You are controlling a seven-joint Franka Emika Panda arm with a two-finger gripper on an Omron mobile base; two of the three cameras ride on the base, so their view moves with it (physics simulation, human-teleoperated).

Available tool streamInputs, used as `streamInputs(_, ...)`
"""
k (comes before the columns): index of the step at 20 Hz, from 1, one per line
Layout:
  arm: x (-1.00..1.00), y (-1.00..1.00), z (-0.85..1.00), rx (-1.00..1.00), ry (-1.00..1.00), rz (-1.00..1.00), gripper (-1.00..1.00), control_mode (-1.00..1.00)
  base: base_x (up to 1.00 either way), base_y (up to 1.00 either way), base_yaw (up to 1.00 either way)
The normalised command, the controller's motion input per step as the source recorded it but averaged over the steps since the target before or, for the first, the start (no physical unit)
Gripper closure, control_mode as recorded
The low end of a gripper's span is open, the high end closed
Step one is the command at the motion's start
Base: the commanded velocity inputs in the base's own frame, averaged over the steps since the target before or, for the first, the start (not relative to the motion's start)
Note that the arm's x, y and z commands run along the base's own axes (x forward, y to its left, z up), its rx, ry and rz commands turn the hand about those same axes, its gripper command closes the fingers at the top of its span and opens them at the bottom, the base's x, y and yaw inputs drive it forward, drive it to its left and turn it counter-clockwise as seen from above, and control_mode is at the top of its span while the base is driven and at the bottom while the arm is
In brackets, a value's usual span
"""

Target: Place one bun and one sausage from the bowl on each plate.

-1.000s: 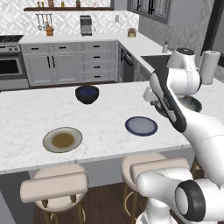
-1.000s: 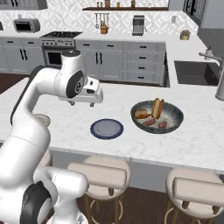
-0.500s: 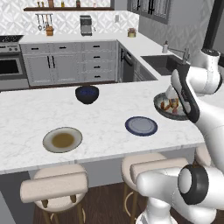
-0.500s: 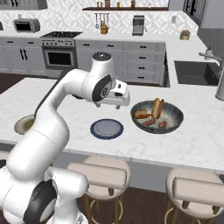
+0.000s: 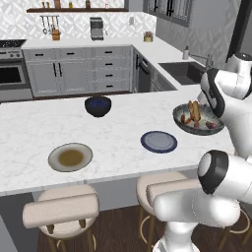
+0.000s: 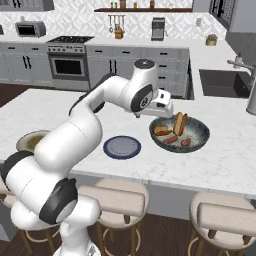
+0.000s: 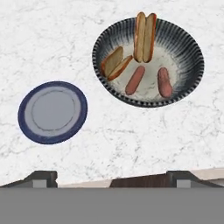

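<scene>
The wide grey bowl (image 7: 189, 42) sits on the marble counter and holds two tan buns (image 7: 145, 30) (image 7: 115, 64) and two red-brown sausages (image 7: 134, 80) (image 7: 164, 82). To its left lies the small blue plate (image 7: 52, 111), bare. The larger beige plate (image 5: 70, 157) with a brown centre lies further left, also bare. My gripper (image 7: 112, 178) hangs high over the counter, open, with nothing between its fingers. In the right base view the gripper (image 6: 164, 103) hovers high between the bowl (image 6: 201, 131) and the blue plate (image 6: 122, 147).
A deep dark-blue bowl (image 5: 98, 106) stands toward the back of the counter. A sink (image 5: 183, 72) and faucet (image 6: 251, 92) lie behind the grey bowl. Stools (image 6: 120, 197) line the counter's front edge. Bare marble separates the two plates.
The arm has swung right, carrying the hand from near the blue plate to short of the grey bowl. The plates, bowl and food have not moved.
</scene>
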Motion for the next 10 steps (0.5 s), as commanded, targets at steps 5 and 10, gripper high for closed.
streamInputs(5,0.58,-0.50,-0.11,-0.05,0.00,-0.04,-1.00,-1.00,0.00,0.00,0.00)
streamInputs(10,0.70,-0.43,-0.08,-0.03,0.00,-0.01,-1.00,-1.00,0.00,0.00,0.00)
